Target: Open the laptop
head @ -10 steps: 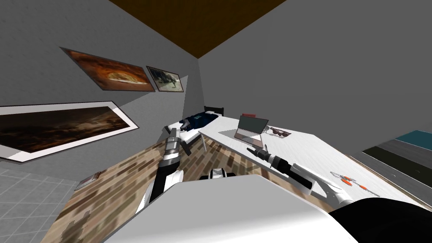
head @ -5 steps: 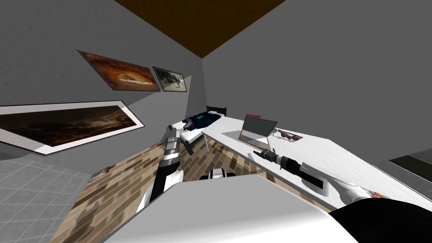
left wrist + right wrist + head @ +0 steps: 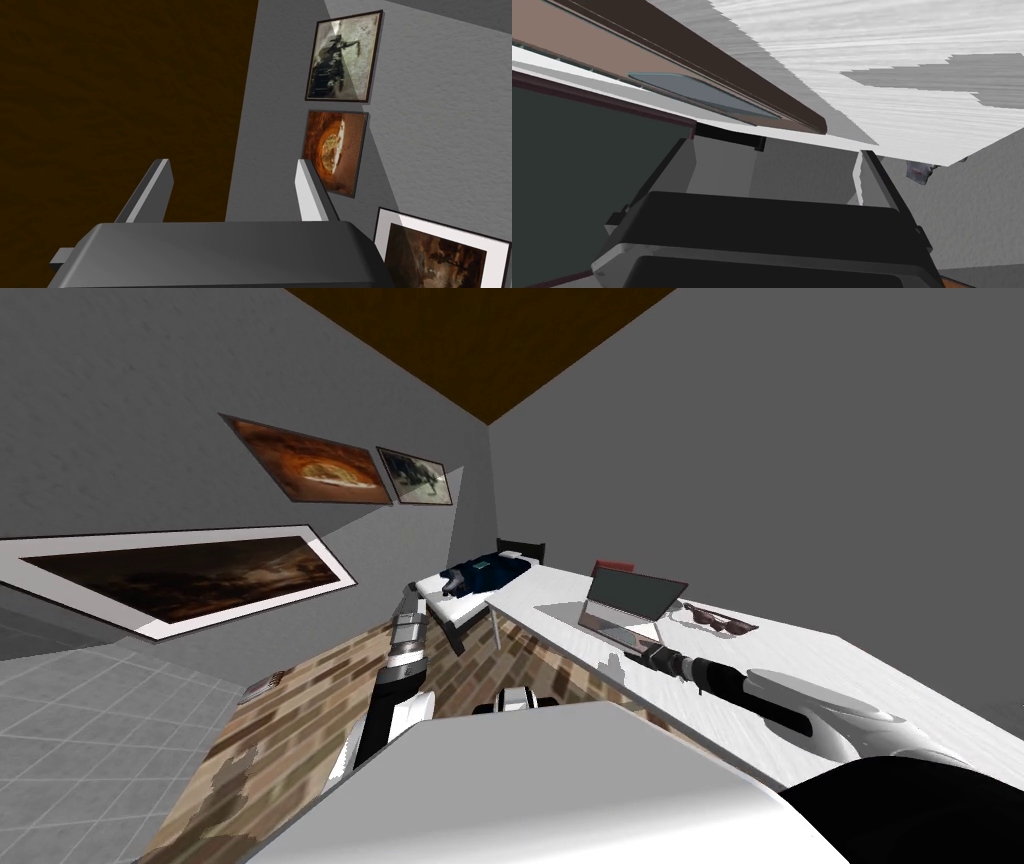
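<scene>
A laptop (image 3: 633, 602) with a brownish base and a dark screen stands on the white table (image 3: 860, 673), its lid raised. My right gripper (image 3: 641, 649) reaches across the table to the laptop's front edge. In the right wrist view the right gripper (image 3: 772, 165) is open with nothing between its fingers; the laptop's base with its trackpad (image 3: 702, 95) and its dark screen (image 3: 587, 175) lie just beyond the fingertips. My left gripper (image 3: 412, 594) is held up beside the table's end, and the left gripper (image 3: 232, 187) is open and empty.
Dark sunglasses (image 3: 720, 621) lie on the table past the laptop, and a red object (image 3: 613, 567) sits behind its lid. A bed (image 3: 440, 588) with a dark blue bundle (image 3: 482, 572) stands beyond the table's end. A small book (image 3: 262, 688) lies on the floor.
My head view has swung, shifting the whole picture to the right. My right arm has swung out to the right, bringing its gripper up to the laptop's front edge. The left arm is unchanged.
</scene>
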Robot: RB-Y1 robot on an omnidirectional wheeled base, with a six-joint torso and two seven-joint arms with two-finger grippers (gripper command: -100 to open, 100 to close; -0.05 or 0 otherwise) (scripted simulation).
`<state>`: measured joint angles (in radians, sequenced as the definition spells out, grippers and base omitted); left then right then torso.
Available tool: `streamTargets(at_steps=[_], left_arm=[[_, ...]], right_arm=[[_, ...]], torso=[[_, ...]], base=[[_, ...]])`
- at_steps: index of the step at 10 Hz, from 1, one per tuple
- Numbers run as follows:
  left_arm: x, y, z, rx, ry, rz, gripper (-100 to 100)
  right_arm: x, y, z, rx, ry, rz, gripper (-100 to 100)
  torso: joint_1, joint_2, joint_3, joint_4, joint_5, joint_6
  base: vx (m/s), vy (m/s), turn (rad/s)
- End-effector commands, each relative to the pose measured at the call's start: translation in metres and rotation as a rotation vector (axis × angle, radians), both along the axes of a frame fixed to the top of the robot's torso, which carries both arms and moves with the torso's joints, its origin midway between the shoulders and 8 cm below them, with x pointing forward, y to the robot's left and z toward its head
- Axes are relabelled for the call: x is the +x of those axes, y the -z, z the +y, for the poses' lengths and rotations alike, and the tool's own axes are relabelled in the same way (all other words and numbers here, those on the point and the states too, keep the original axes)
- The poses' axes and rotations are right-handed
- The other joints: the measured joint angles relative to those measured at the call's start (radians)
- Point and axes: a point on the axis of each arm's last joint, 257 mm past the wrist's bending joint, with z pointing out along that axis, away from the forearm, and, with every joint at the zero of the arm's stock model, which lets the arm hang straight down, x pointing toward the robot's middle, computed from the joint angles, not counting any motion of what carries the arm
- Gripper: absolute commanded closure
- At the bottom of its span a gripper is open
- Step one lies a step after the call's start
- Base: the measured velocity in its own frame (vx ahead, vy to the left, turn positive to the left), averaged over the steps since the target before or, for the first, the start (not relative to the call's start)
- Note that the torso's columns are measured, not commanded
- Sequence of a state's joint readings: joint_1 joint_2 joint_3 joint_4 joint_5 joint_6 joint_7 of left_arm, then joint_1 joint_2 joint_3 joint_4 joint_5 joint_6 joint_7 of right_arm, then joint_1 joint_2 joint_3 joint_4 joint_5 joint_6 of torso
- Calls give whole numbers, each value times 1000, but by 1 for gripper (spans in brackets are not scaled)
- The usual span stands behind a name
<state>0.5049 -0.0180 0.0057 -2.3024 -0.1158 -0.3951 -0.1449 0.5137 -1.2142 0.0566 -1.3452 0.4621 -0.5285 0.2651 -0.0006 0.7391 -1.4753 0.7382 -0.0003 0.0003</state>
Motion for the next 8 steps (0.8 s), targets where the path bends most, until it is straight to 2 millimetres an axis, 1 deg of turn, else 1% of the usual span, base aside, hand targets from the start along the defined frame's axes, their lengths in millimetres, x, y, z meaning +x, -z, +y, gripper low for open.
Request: streamTargets(at_steps=[1, 2, 3, 4, 5, 6, 7, 8], left_arm=[[0, 0, 0, 0, 0, 0, 0], [0, 0, 0, 0, 0, 0, 0], [0, 0, 0, 0, 0, 0, 0], [0, 0, 0, 0, 0, 0, 0], [0, 0, 0, 0, 0, 0, 0], [0, 0, 0, 0, 0, 0, 0], [0, 0, 0, 0, 0, 0, 0], [0, 0, 0, 0, 0, 0, 0]], right_arm=[[-10, -2, -39, -108, 13, 45, -100], [-19, -6, -73, -196, 31, 81, -100], [-24, -12, -96, -266, 38, 106, -100], [-27, -15, -106, -285, 49, 114, -100], [-32, -23, -128, -354, 56, 138, -100], [-35, -26, -138, -370, 67, 145, -100], [-43, -38, -168, -450, 88, 174, -100], [-42, -40, -169, -454, 86, 174, -100]], torso=[[0, 0, 0, 0, 0, 0], [0, 0, 0, 0, 0, 0], [0, -1, -1, 0, 0, 0], [2, -3, -2, -1, 0, -1], [2, -1, -1, 0, 1, 0], [1, -1, -1, 0, 0, 0], [0, 0, 0, 0, 0, 0], [0, 0, 0, 0, 0, 0]], base=[[49, 40, 49], [58, 44, 84], [91, 66, 161], [66, 63, 74], [72, 65, 71], [60, 44, 57], [57, 43, 95], [47, 28, 51]])
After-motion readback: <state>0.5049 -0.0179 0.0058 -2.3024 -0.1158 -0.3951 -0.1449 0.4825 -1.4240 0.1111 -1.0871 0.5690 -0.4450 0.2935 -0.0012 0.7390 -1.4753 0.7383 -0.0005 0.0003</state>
